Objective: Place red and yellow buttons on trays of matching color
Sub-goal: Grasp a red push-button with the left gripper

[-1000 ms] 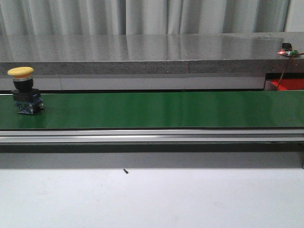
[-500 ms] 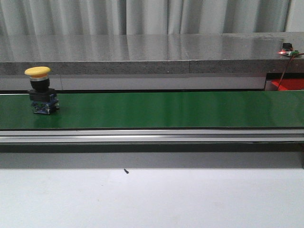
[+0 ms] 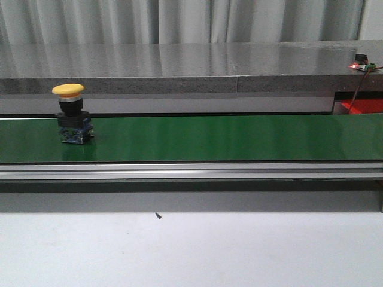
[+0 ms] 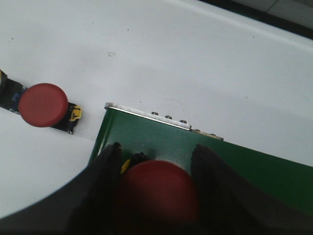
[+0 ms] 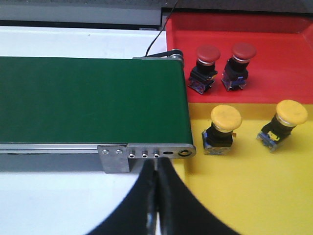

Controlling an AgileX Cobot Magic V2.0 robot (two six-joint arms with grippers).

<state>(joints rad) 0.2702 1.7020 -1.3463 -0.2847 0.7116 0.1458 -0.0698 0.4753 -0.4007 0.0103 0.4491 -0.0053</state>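
A yellow button [image 3: 72, 113] stands upright on the green belt [image 3: 239, 137] near its left end in the front view. My left gripper [image 4: 157, 149] is over the belt's end, shut on a red button [image 4: 156, 196] whose cap fills the gap between the fingers. A second red button [image 4: 43, 104] lies on the white table beside it. My right gripper [image 5: 156, 169] is shut on nothing, just off the belt's other end. There the red tray [image 5: 279, 34] holds two red buttons [image 5: 205, 66] and the yellow tray [image 5: 254, 196] holds two yellow buttons [image 5: 222, 127].
The belt's aluminium rail [image 3: 191, 171] runs along its near side, with white table [image 3: 191, 251] in front. A grey ledge [image 3: 179, 66] and curtain stand behind. A black cable [image 5: 159, 34] runs past the red tray's corner.
The yellow button has ridden the belt to the right, about 35 pixels per half second. Nothing else in the front view has moved.
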